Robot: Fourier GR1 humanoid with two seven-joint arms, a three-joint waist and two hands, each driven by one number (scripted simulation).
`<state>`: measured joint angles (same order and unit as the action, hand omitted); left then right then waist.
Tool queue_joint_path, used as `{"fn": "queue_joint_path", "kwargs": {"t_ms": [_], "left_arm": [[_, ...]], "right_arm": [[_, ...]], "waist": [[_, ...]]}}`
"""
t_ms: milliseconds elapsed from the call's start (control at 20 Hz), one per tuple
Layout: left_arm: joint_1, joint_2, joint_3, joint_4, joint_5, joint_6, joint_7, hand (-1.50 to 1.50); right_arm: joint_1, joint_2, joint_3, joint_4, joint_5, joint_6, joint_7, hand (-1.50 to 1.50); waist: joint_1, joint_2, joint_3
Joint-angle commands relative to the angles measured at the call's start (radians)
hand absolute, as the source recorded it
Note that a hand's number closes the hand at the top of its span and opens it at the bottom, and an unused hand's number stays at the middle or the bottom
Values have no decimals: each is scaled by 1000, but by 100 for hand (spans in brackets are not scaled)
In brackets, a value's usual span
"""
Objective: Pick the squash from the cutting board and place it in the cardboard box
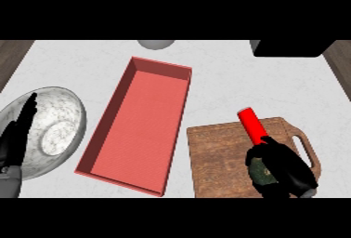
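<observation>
The right hand (280, 168) sits low over the near right part of the cutting board (219, 158), its black fingers curled round the squash (260, 171), of which only a mottled dark green patch shows between thumb and fingers. So the grasp looks made, or nearly so, and the squash is at the board, not yet in the box; whether it has left the wood cannot be told from this view. The next move, as I judge it, calls for lifting it clear and carrying it left across the bare strip of counter (226, 88) to the box (137, 128), which lies just beside the board's left edge, then lowering it past the raised rim. A glossy red cylinder (251, 125) juts over the board's far right part, its near end inside the hand's grip with the squash, so the lift should take it along. The board is brown wood with visible grain, rectangular, with a slotted handle on its right side. The box is a long, shallow red tray with thin walls and a finely ribbed floor. The counter is pale, faintly marbled stone. At its left edge stands a round, shiny bowl (58, 125), and over it the left hand (17, 139) rests with fingers straight and together.
</observation>
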<state>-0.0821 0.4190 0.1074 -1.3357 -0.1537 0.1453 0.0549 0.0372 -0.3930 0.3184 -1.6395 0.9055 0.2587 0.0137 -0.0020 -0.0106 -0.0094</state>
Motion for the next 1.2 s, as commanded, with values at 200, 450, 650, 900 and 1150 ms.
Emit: {"fn": "queue_joint_path", "kwargs": {"t_ms": [200, 450, 650, 900, 1150], "left_arm": [[-15, -36, 13, 12, -48, 23, 1, 0], [-31, -32, -5, 0, -30, -14, 6, 0], [-69, -33, -6, -16, -31, -18, 44, 0], [-48, 17, 47, 17, -13, -52, 17, 0], [-20, -22, 24, -28, -26, -39, 35, 0]], "right_arm": [[-34, 37, -32, 60, 130, -167, -43, 150], [-398, -28, -104, 348, 10, -56, -307, 150], [-602, -2, -140, 556, 49, -149, -395, 150], [-694, -32, -255, 536, -54, -151, -498, 150], [-730, 69, -238, 471, -94, -191, -551, 150]], "waist": [[2, 10, 10], [45, 20, 11], [45, 20, 12], [19, 14, 10], [13, 10, 10]]}}
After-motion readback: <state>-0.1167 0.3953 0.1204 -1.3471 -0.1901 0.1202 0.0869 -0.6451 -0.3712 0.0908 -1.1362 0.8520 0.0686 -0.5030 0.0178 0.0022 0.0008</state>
